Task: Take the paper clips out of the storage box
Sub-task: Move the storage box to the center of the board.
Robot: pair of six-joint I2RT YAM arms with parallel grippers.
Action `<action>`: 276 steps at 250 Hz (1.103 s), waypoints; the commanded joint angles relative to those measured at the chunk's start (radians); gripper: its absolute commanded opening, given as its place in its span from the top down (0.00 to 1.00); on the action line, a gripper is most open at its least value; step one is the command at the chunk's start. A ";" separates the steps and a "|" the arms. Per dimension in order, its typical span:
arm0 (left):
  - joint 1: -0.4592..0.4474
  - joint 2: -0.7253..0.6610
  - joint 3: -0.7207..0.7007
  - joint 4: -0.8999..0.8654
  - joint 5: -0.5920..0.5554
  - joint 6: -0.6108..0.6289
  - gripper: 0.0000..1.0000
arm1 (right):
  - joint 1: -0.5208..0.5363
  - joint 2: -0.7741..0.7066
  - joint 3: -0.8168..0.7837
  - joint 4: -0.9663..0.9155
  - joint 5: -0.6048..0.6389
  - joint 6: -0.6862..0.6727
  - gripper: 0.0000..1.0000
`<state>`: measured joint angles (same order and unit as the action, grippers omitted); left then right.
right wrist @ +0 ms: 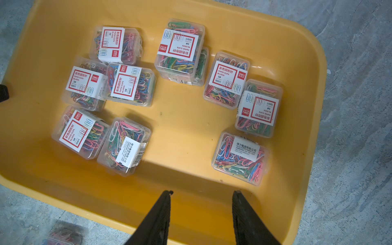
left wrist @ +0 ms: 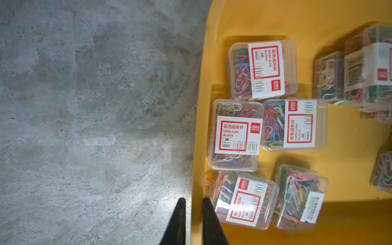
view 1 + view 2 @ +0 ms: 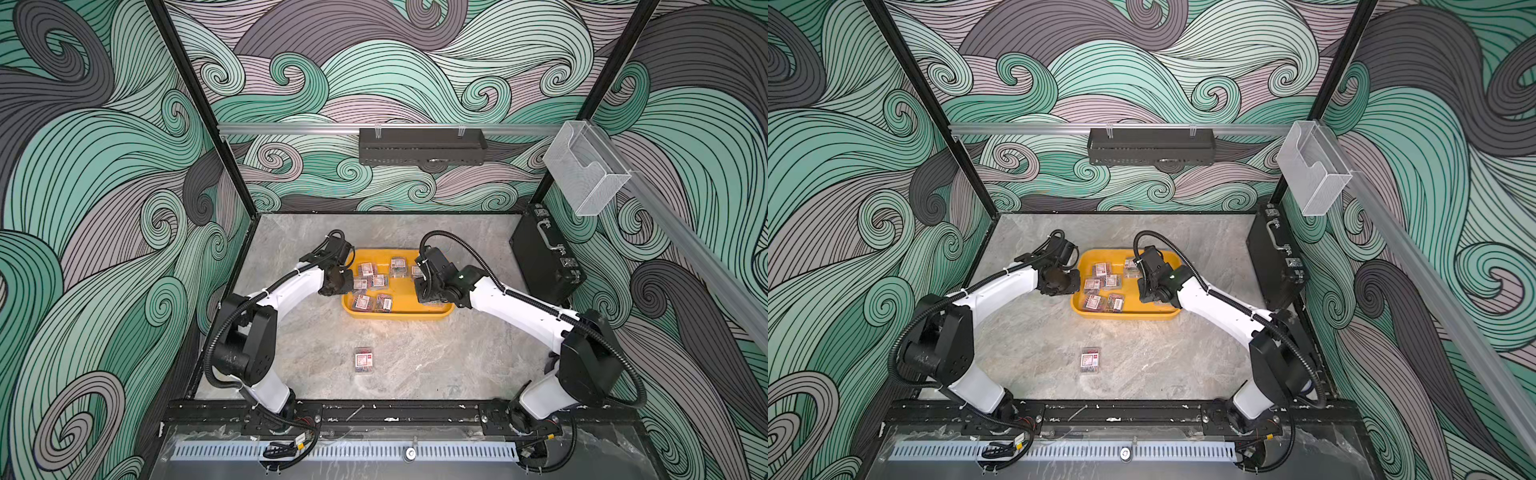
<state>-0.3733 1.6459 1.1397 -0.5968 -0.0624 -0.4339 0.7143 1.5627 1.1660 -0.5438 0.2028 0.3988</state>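
- Watching from the side: the paper clips (image 1: 127, 84) mostly sit in the storage box (image 3: 399, 314), that yellow tray. There are ten or so little clear boxes in it, plus one box (image 3: 363, 360) already out on the table (image 3: 457, 357) in front.
- Right gripper (image 1: 203, 192) hangs over the tray's right end, jaws moderately apart, nothing in them.
- Left gripper (image 2: 193, 200) has its jaws drawn narrow astride the tray's side rim. It looks like a pinch to steady it, though I can't swear the pads touch from that angle.
- These should be light, stiff and slick-sided, and I'd guess a lid could pop if squeezed hard. Best hold is from above, across two opposite side walls.
- The label-down box (image 1: 239, 158) nearest the right gripper sits close up to the box behind it but with bare floor to its left, so it's the easy pick. The cluster at the left end is butted wall to wall with no finger room, and one box at the back rides on another.
- The raised rim means lifting straight up first. Plenty of bare table in front; the black briefcase (image 3: 544, 257) crowds the right wall.
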 commanded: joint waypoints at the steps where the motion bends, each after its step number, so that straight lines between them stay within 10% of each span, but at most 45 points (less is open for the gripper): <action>1: 0.007 0.029 0.038 -0.011 -0.030 0.000 0.87 | -0.013 -0.026 -0.014 -0.027 0.012 -0.008 0.51; 276: 0.124 0.126 0.152 0.021 -0.047 0.085 0.89 | -0.030 -0.047 -0.026 -0.046 0.017 -0.005 0.51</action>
<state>-0.2569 1.7504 1.2430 -0.5938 -0.1036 -0.4065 0.6941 1.5276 1.1477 -0.5663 0.2047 0.3965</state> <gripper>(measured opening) 0.089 0.490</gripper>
